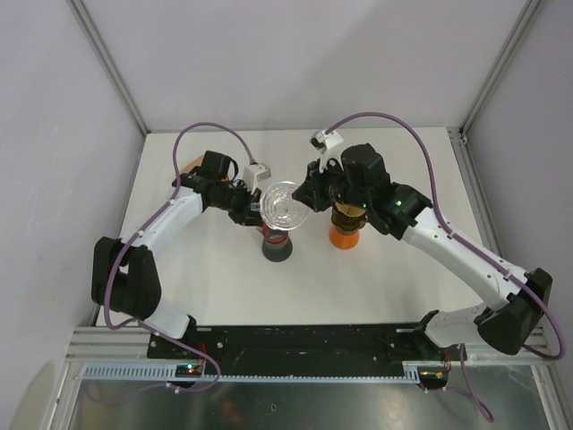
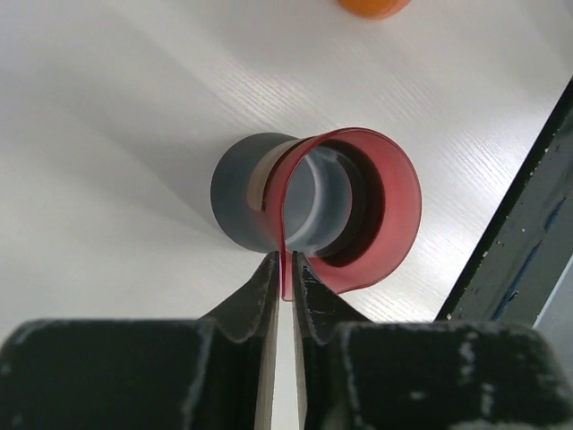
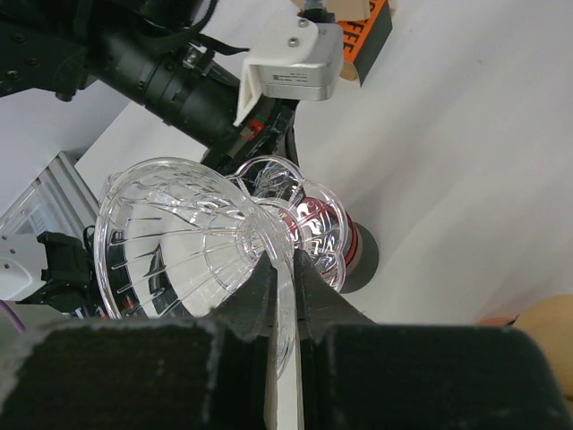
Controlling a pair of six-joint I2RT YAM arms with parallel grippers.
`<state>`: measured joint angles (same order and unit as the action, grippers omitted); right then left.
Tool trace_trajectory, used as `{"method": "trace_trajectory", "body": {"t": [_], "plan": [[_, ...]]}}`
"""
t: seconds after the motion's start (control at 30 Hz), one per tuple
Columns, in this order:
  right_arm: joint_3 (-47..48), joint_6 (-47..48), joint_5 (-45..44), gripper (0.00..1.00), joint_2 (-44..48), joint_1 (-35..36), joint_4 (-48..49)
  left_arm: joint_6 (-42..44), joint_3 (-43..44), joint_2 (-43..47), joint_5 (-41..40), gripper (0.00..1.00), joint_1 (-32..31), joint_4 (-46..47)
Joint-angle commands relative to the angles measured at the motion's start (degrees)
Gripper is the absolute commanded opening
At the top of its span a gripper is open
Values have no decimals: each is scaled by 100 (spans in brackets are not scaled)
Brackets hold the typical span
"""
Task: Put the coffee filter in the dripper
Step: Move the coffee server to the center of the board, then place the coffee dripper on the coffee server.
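with the left gripper (image 2: 288, 267), clenched on the thin edge of the red collar (image 2: 398, 193) around the grey cup (image 2: 235, 204), gripping at the collar's 6 o'clock in the wrist view. with the right gripper (image 3: 285, 269), clamped on a flange of the glass dripper (image 3: 166, 242), holding it tipped over, mouth turned to 9 o'clock in that wrist view, over the cup near the middle of the table (image 1: 394, 287); touching the collar or not, hard to tell. no filter to be seen inside the dripper. possibly a filter in the tan thing (image 1: 350, 216) atop the orange base (image 1: 344, 237), at 3 o'clock from the cup and half hidden under the right arm; cannot tell for sure.

could lose the dripper: narrow pinch on smooth glass, so any quick twist risks a slip and a chip against cup or table. could buckle or peel the collar by pulling with the left jaws, thin and bendy as it looks, and tip the cup with it. could seat the dripper crooked by lowering it while tilted, leaving no steady cone for the filter. could strand the filter: both claws occupied, neither free to fetch it, and letting go too soon leaves cup or dripper unsteady. could knock wrists together, crowded at 9 and 3 o'clock of the dripper, with any careless sweep.
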<state>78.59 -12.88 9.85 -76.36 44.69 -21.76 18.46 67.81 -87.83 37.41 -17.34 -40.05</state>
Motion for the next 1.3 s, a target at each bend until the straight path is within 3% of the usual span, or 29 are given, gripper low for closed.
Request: {"method": "trace_trajectory", "body": {"t": [0.0,0.13,0.2,0.27,0.5,0.63,0.83,1.27], "plan": [[289,-371,266,0,-146,-107,134,-66,52,266,294,20,-45,19],[479,-443,417,0,-399,-142,-158,-123,260,558,183,60,61,15],[609,-463,495,0,-567,-150,-311,-198,389,702,147,73,244,20],[729,-479,583,0,-737,-159,-423,-278,507,813,70,79,518,23],[1226,-460,806,0,-1550,-175,-582,-486,693,769,-386,82,1948,23],[1625,-384,855,0,-2106,-214,-857,-407,510,755,-402,82,2415,31],[1958,-341,993,0,-2602,-297,-1195,-252,255,873,-393,82,2622,53],[1726,-269,1021,0,-2411,-452,-1333,-191,205,930,-450,82,2634,96]]}}
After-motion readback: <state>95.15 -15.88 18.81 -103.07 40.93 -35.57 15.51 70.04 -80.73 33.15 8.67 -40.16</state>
